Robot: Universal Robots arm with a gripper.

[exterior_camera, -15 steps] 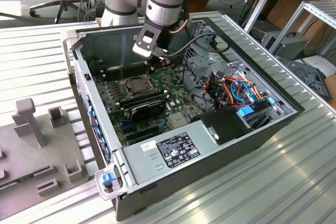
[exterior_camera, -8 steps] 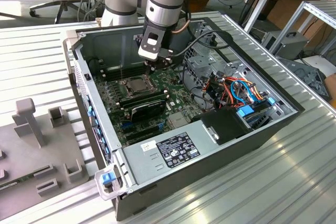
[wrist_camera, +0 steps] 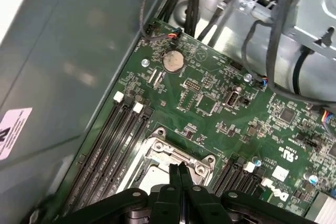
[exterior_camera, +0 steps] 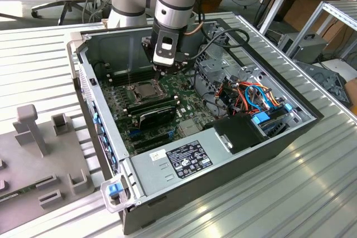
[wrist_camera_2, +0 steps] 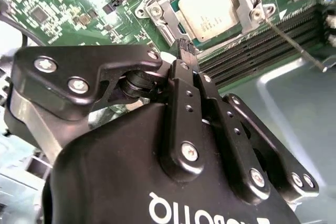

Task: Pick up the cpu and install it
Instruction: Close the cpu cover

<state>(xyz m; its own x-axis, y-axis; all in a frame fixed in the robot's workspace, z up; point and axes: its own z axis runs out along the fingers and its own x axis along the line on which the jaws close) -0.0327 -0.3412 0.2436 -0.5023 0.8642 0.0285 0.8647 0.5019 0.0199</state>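
Silver-beige cpu (wrist_camera_2: 212, 11) sits in the socket (wrist_camera_2: 157, 17) on the motherboard (wrist_camera_2: 58, 9), and we hover close over it, gripper (wrist_camera_2: 186, 51) pinched together on nothing, locking lever (wrist_camera_2: 294, 45) not yet down.

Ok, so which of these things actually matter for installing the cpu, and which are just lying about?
For the job:
- cpu, lying in the socket
- socket frame
- motherboard
- end effector, shut and empty, close above the socket

Lying about:
- coin battery
- memory slots
- coloured cables
- grey blocks at the exterior view's left
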